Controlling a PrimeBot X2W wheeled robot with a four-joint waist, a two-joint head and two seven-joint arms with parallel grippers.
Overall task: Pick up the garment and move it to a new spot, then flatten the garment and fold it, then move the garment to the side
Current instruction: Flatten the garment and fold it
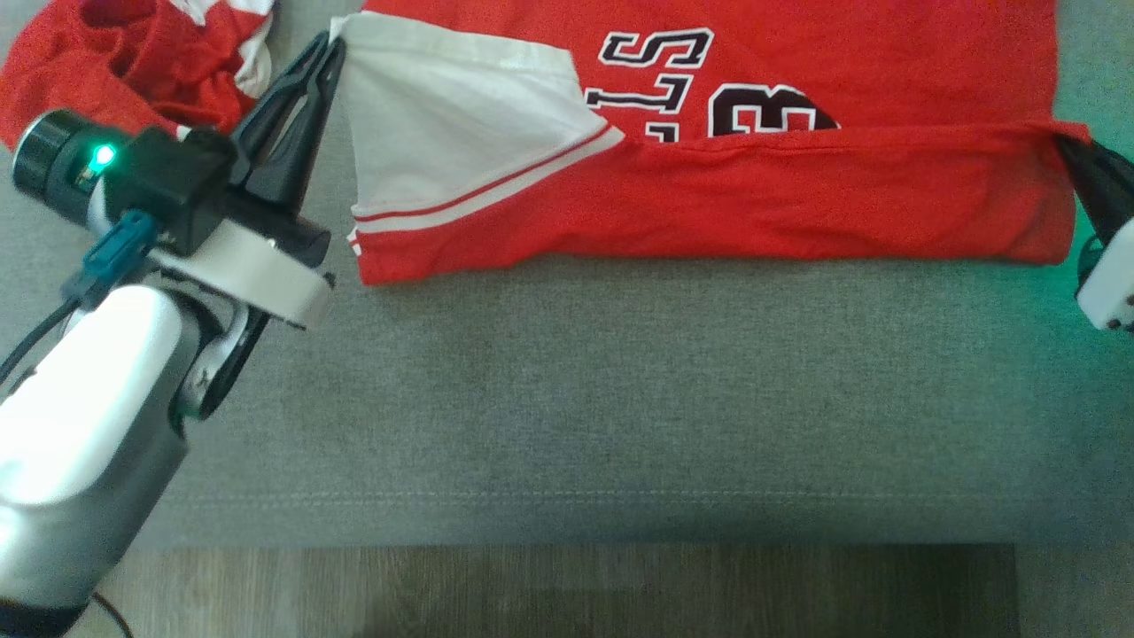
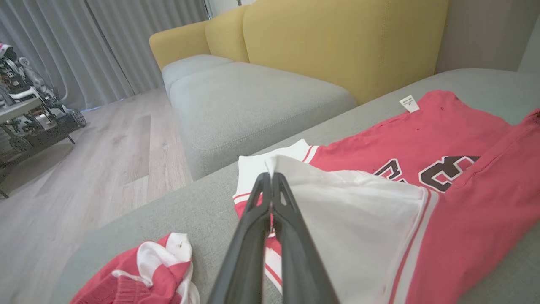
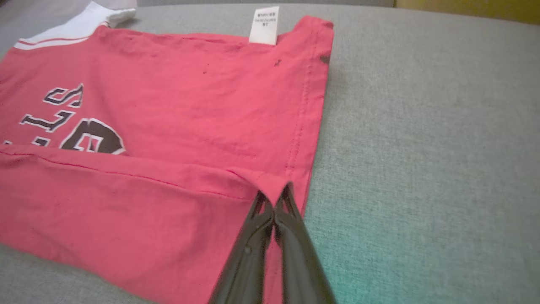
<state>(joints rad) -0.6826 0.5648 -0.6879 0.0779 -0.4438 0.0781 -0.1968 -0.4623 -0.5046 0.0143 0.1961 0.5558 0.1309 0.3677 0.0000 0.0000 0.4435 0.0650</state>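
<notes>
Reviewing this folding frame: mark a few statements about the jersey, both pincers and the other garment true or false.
1. The left pincer is shut on the white sleeve of the red printed jersey. True.
2. The right pincer hangs open above the grey fabric cushion. False: it is shut on the jersey's red corner.
3. The jersey's near edge is folded over part of its black lettering. True.
4. The crumpled red and white garment lies on top of the jersey. False: it lies apart on the cushion, beyond the left pincer.
</notes>
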